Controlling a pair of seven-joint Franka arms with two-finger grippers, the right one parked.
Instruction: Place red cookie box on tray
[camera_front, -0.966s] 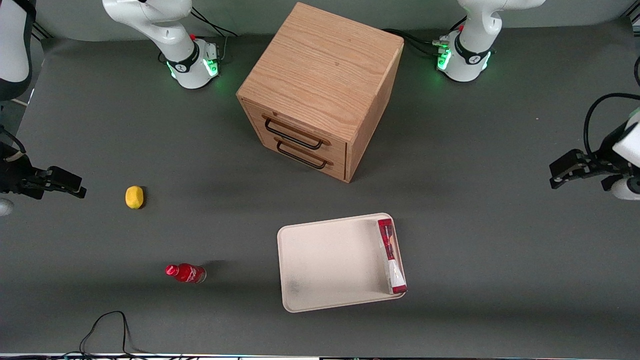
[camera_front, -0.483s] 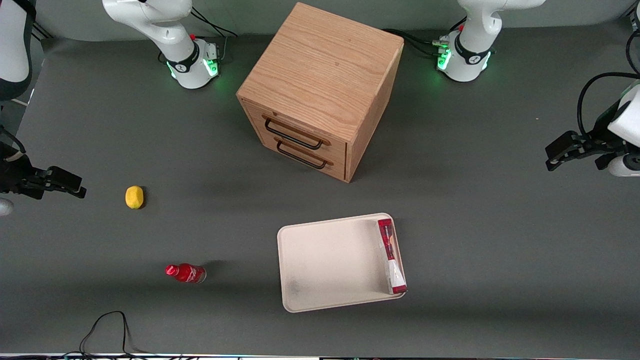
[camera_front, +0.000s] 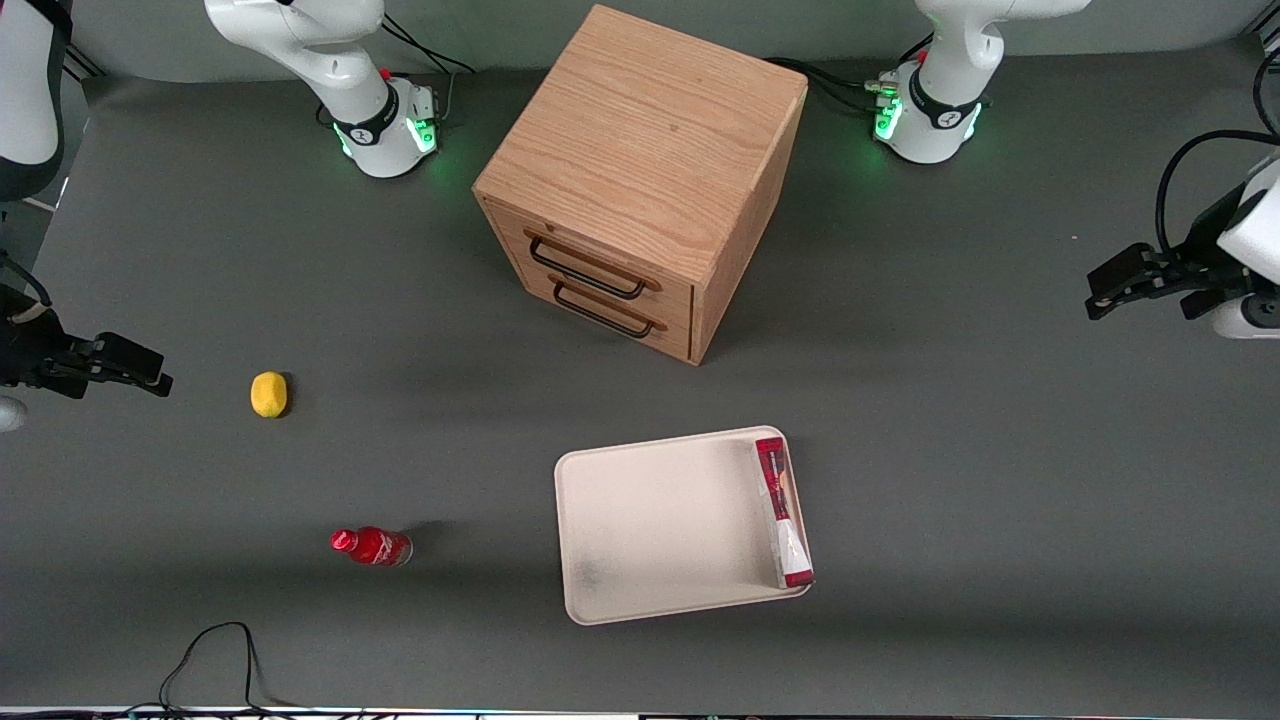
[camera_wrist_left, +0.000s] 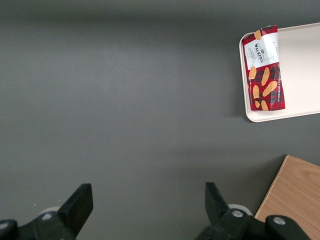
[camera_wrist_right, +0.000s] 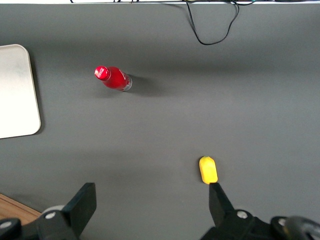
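Your red cookie box (camera_front: 783, 512) is a slim carton, tartan red with biscuit pictures, standing on its long narrow side in the tray (camera_front: 650, 530) along the tray's edge nearest the working arm. Your end effector (camera_front: 1110, 290) hangs spread and empty, well apart, near the worktop's edge.

Wooden cabinet (camera_front: 640, 180), lemon (camera_front: 268, 394), red bottle (camera_front: 372, 546)

A dark grey table (camera_front: 1000, 480) is covered by a wooden drawer cabinet (camera_front: 640, 180), a cream tray (camera_front: 660, 530), a small red bottle (camera_front: 371, 546) and a yellow lemon-like object (camera_front: 268, 394). The gripper (camera_front: 1135, 283) is held above the working arm's end, fingers spread apart. A black cable (camera_front: 215, 660) is looped at the edge nearest the front camera.
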